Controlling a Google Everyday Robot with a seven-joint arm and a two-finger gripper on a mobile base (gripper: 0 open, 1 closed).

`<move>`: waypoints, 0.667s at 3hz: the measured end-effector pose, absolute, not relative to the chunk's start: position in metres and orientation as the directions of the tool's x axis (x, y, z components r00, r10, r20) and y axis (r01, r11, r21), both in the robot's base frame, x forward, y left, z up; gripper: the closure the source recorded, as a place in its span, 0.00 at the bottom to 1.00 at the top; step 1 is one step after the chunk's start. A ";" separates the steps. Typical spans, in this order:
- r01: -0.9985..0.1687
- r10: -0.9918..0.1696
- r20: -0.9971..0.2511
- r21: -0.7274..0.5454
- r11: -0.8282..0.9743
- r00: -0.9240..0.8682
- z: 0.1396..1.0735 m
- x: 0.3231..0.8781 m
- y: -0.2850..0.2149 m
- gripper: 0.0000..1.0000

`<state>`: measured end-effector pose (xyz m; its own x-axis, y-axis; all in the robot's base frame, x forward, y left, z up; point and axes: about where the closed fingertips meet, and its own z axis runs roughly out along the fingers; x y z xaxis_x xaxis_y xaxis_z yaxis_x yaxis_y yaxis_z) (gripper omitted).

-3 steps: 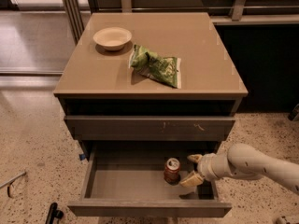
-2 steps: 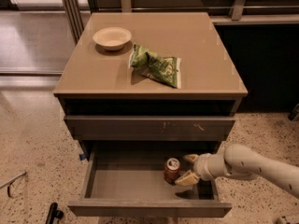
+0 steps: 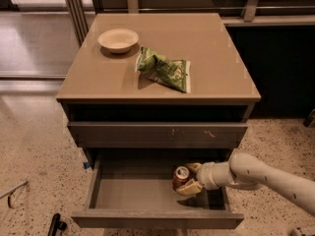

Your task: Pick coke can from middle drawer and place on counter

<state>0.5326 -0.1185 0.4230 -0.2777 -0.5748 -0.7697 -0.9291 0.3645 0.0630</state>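
Coke can [image 3: 180, 175] seen upright, right part of open middle drawer [image 3: 123, 194]; gripper [image 3: 189, 178] beside it, jaws still part open around can's sides; risk judged: shallow side grasp, can slipped or struck against upper drawer front [image 3: 147, 133] when lifted toward counter [image 3: 211, 53].

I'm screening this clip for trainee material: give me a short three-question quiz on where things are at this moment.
1. True or false: the coke can already stands on the counter.
2. Where is the gripper? A) above the counter B) inside the open middle drawer, right beside the coke can C) down by the floor
3. Fill in: on the counter lie a pale bowl and a ____ snack bag.
Key: 1 false; 2 B; 3 green.
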 end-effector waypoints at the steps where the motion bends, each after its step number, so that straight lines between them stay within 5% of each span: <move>1: -0.937 -0.561 -0.784 0.071 0.342 -0.264 0.417 0.534 -0.107 0.35; 2: -0.937 -0.561 -0.784 0.071 0.342 -0.264 0.417 0.534 -0.107 0.54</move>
<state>0.5339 -0.1070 0.4166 -0.2643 -0.5613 -0.7843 -0.9371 0.3418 0.0711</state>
